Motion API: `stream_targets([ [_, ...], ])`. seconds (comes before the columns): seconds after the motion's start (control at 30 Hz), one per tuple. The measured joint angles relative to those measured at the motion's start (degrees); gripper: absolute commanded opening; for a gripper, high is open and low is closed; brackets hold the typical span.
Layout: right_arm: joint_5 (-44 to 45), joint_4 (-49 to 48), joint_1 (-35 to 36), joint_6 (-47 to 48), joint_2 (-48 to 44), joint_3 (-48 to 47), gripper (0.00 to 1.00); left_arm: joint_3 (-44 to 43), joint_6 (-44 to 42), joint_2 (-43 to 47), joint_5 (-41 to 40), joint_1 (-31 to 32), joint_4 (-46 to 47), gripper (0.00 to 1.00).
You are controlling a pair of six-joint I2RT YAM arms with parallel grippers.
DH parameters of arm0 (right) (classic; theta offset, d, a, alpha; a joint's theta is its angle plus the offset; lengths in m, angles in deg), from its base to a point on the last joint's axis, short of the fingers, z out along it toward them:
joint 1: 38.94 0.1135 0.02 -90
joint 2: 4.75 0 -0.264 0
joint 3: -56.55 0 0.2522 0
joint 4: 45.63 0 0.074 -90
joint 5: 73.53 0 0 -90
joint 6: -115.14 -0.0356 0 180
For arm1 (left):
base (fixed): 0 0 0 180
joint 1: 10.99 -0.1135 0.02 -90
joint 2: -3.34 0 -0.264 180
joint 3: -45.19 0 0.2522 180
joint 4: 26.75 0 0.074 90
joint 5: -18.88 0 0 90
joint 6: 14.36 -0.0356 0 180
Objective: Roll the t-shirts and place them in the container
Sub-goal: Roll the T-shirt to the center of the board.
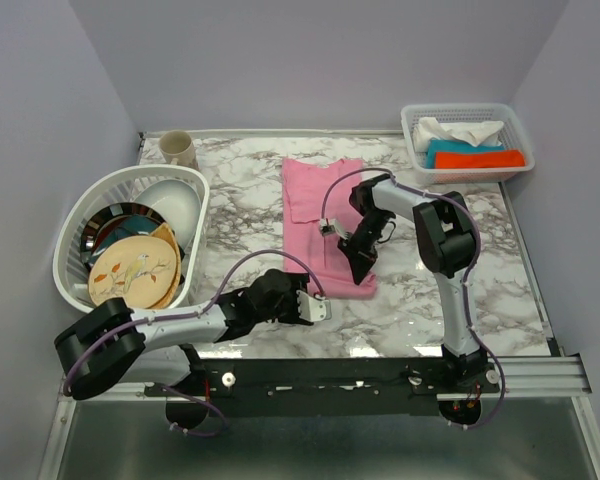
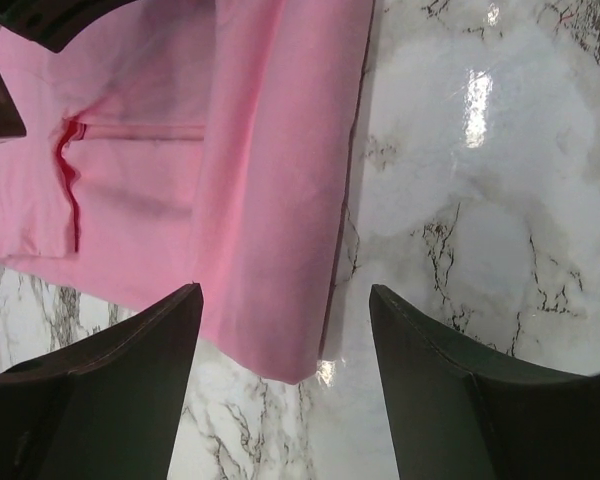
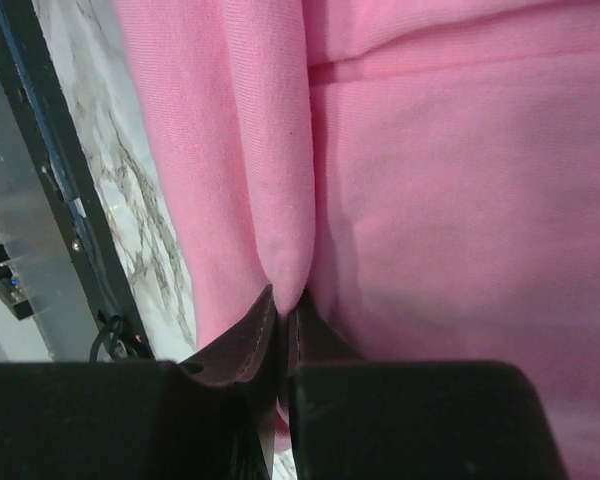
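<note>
A light-pink t-shirt (image 1: 315, 215) lies folded into a long strip on the marble table (image 1: 480, 290). My right gripper (image 1: 363, 268) is at the strip's near right end. In the right wrist view it (image 3: 285, 300) is shut on a raised fold of the pink fabric (image 3: 280, 180). My left gripper (image 1: 320, 308) sits low on the table just in front of the shirt's near edge. In the left wrist view it (image 2: 285, 290) stands open, with the shirt's near corner (image 2: 280, 340) lying between the two dark fingers (image 2: 130, 380) and touching neither.
A white dish basket (image 1: 75, 250) with plates and a bowl stands at the left, with a beige cup (image 1: 177, 148) behind it. At the back right is a white basket (image 1: 460, 108) of folded cloths. Purple walls close in the table.
</note>
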Motion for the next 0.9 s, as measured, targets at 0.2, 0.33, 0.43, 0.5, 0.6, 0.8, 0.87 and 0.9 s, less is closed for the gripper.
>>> stream_targets([
  [0.2, 0.44, 0.52, 0.33, 0.48, 1.40, -4.09, 0.14, -0.31, -1.90, -1.86, -1.11, 1.18, -0.52, 0.69],
  [0.33, 0.46, 1.22, 0.55, 0.76, 2.71, -5.97, 0.14, -0.48, -3.34, -4.52, -2.56, 2.12, -0.48, 0.62],
  [0.43, 0.48, 1.64, 0.63, 0.87, 3.02, -6.29, 0.14, -0.55, -4.72, -5.92, -3.67, 2.14, 0.22, 0.58],
  [0.5, 0.48, 1.68, 0.66, 1.03, 3.06, -6.29, 0.14, -0.70, -5.42, -7.08, -4.72, 2.19, 1.16, 0.54],
  [0.6, 0.48, 1.77, 0.68, 1.27, 3.08, -6.32, 0.17, -1.29, -5.77, -8.61, -5.86, 2.19, 1.77, 0.28],
  [0.8, 0.44, 2.45, 0.94, 1.05, 3.13, -6.40, 0.36, -1.95, -6.47, -10.16, -6.16, 2.21, -0.09, 0.00],
  [0.87, 0.42, 2.80, 0.96, 1.16, 2.69, -5.77, 0.38, -3.02, -6.54, -10.16, -5.86, 2.14, -1.99, 0.00],
  [0.9, 0.39, 2.23, 0.83, 1.14, 1.73, -4.55, 0.41, -3.96, -6.49, -10.16, -5.11, 1.81, -3.65, 0.00],
])
